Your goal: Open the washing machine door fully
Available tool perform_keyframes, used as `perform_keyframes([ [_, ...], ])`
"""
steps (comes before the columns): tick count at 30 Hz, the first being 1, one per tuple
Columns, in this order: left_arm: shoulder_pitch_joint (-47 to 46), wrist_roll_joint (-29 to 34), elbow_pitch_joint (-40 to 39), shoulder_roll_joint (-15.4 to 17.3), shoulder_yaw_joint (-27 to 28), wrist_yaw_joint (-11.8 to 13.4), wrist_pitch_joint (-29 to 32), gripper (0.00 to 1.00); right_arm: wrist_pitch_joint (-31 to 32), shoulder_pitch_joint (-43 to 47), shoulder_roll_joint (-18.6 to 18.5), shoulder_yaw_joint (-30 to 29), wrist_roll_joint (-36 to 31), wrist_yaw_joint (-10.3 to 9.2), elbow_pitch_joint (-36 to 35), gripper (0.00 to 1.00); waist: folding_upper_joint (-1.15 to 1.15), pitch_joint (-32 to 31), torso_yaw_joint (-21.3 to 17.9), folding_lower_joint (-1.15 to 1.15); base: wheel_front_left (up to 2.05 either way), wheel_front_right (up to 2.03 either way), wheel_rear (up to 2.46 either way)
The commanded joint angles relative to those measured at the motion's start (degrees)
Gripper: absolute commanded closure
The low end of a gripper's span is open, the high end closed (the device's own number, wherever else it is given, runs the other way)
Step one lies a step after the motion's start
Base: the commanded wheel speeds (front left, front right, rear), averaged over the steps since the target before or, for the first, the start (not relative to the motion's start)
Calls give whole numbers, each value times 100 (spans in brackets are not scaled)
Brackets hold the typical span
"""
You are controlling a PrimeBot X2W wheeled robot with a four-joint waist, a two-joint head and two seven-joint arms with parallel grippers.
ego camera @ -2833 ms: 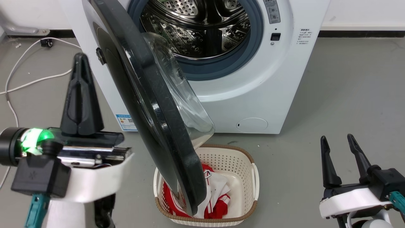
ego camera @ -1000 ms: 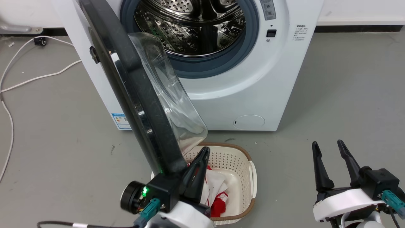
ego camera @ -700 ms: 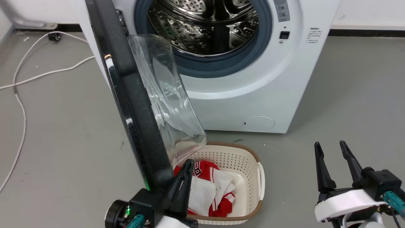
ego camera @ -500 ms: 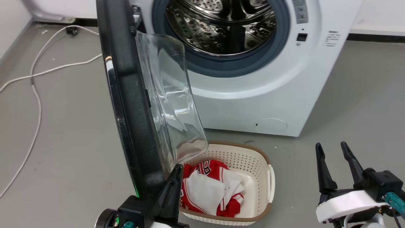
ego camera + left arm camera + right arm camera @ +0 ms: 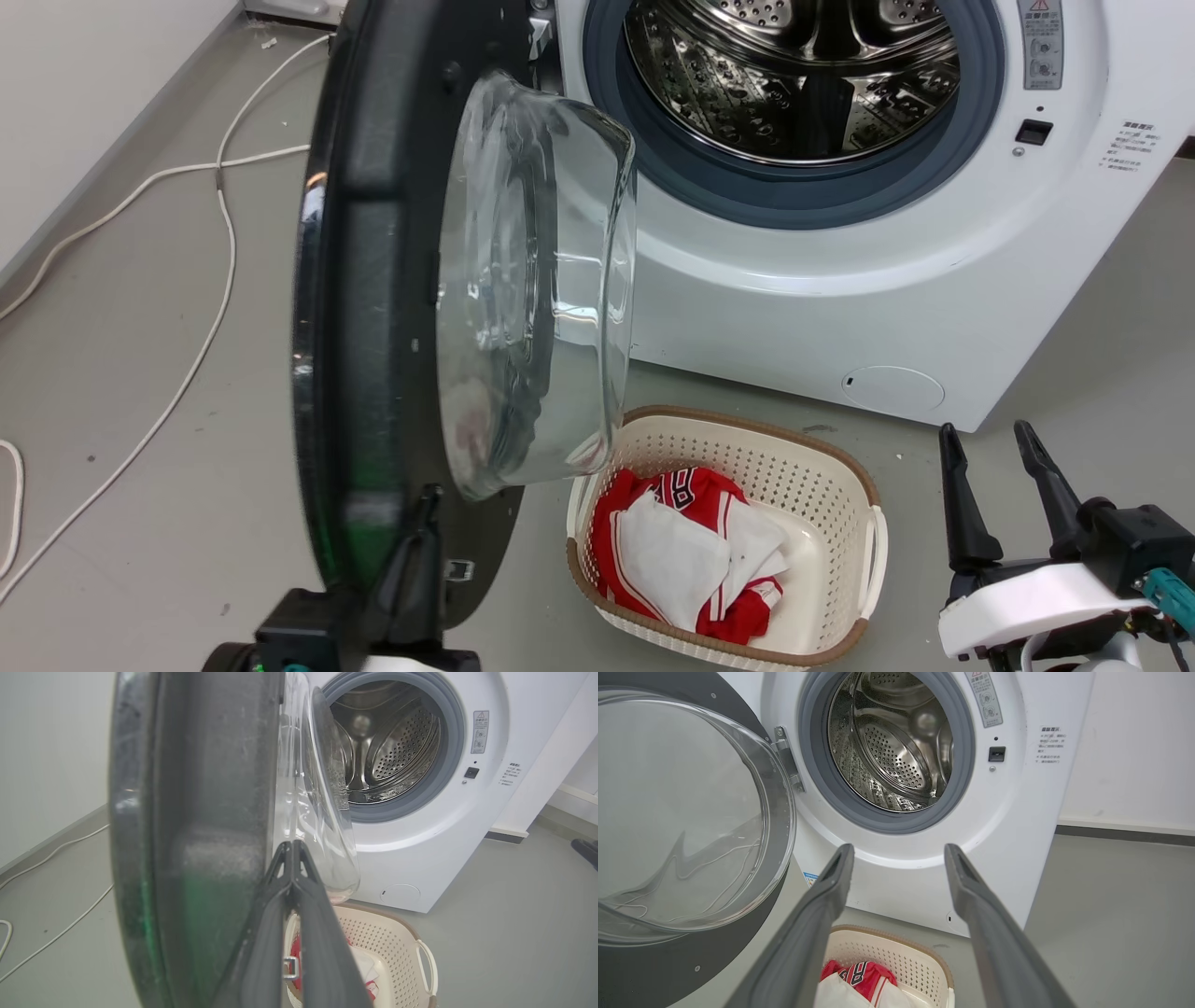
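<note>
Two left gripper [image 5: 292,845] fingers, pressed together, could shove the likely heavy, rigid washing machine door [image 5: 373,280] rim; right gripper [image 5: 985,431] spread.

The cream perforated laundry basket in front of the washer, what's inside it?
Crumpled red-and-white clothing lies in the cream perforated plastic basket, piled toward the robot's left, with bare basket floor to the right. Anything beneath the cloth is covered.
</note>
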Motion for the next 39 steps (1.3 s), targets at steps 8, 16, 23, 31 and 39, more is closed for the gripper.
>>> perform_keyframes([
  [8,-61,-210,315,143,677,223,-286,100,48,-96,7,62,-19,-4,-42,0,0,121,-73,0,0,0,0],
  [16,-423,-586,908,353,1510,306,-693,100,78,-207,7,19,-31,-4,-62,0,0,303,-247,0,0,0,0],
  [23,-744,-1002,1516,538,2215,266,-1112,100,106,-283,7,-41,-63,-4,-109,0,0,482,-292,0,0,0,0],
  [31,-1254,-1378,2351,862,2773,43,-1533,100,124,-384,7,-59,-87,-4,-122,0,0,610,-273,0,0,0,0],
  [39,-1827,-1557,3195,1242,2992,-250,-1715,100,139,-506,6,-26,-89,-4,-120,0,0,696,-333,0,0,0,0],
])
